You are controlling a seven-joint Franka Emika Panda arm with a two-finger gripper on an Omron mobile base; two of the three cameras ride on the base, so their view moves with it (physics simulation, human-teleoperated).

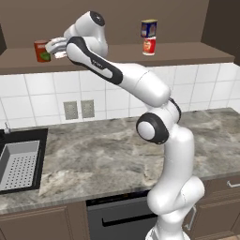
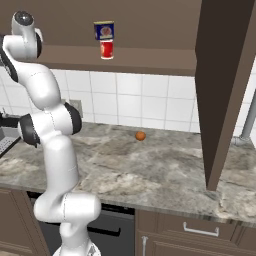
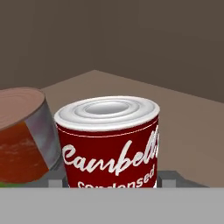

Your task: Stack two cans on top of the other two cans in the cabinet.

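The gripper (image 1: pixel 60 49) seems open around a glossy red-and-white soup can (image 3: pixel 109 142) near the shelf's (image 1: pixel 187 52) left end. A dull orange can (image 1: pixel 42 50) stands just beside it. Further right, a blue can (image 1: pixel 149 28) sits stacked on a red can (image 1: pixel 149 46).

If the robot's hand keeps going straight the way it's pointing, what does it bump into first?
Most likely the red-and-white soup can, which sits right in front of the hand on the cabinet shelf. The orange-red can stands just beside it, off the line. How near the hand is can't be judged exactly.
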